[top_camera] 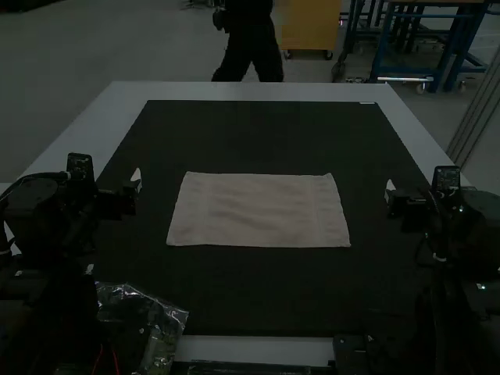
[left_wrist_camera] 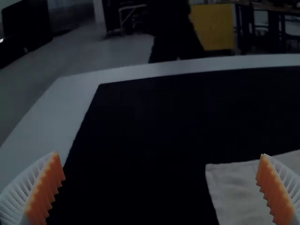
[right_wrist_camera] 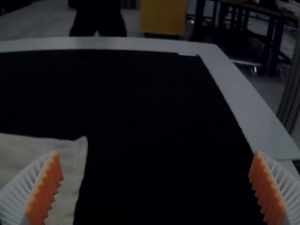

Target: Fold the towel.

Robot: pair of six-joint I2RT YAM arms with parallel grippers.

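While the high view takes in the whole towel point(top_camera: 258, 211), the left wrist view catches its far left corner and the right wrist view its far right one. What those two closer looks add is the make of the pincers: white ribs with toothed orange pads point(left_wrist_camera: 46, 190). Each also brings up a far corner of the worktop point(top_camera: 242, 91), left and right in turn.

The towel is pale, a plain oblong lying flat on the black mat point(top_camera: 258, 137), around the middle of the worktop, its long sides running along the near and far edges. A faint band crosses it close to each short end, and soft ripples show between. The far right corner comes to a small peak. Whether it is one layer or doubled, I can't tell.

Both the left pincer point(top_camera: 134, 185) and the right pincer point(top_camera: 389, 192) are wide open, holding nothing, each beside a short end of the towel and apart from it.

Toward the worktop's near left corner lies some crinkled clear plastic point(top_camera: 162, 322), perhaps a bag, with dark shapes in or under it, too dim to name.
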